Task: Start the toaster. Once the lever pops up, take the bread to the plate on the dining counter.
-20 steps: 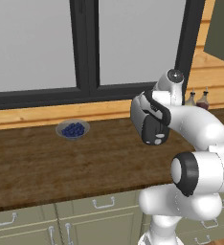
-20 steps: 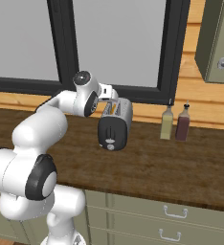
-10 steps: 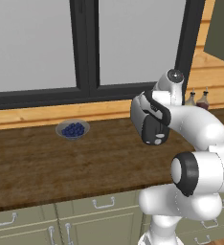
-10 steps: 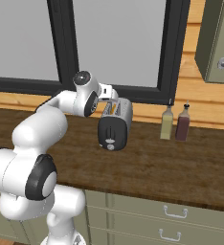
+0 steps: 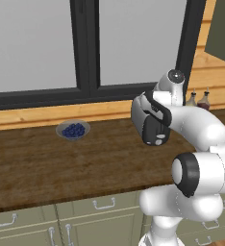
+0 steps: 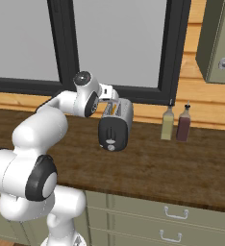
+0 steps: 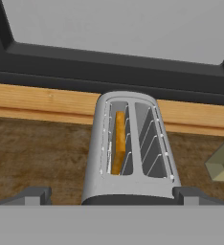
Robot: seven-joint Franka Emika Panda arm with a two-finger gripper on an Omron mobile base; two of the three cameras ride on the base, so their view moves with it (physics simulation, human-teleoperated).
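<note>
Gripper (image 7: 112,194) above toaster (image 7: 129,148), fingers spread wide, nothing held; bread (image 7: 118,141) upright in left slot, so hand sits poised overhead, likely for lever or slice

Even, shadowless rendered light falls flat on my dark brown wood-grain surface (image 5: 61,163), every edge sharp, no glare or blur, the grey window panes (image 6: 119,38) blank.
</note>
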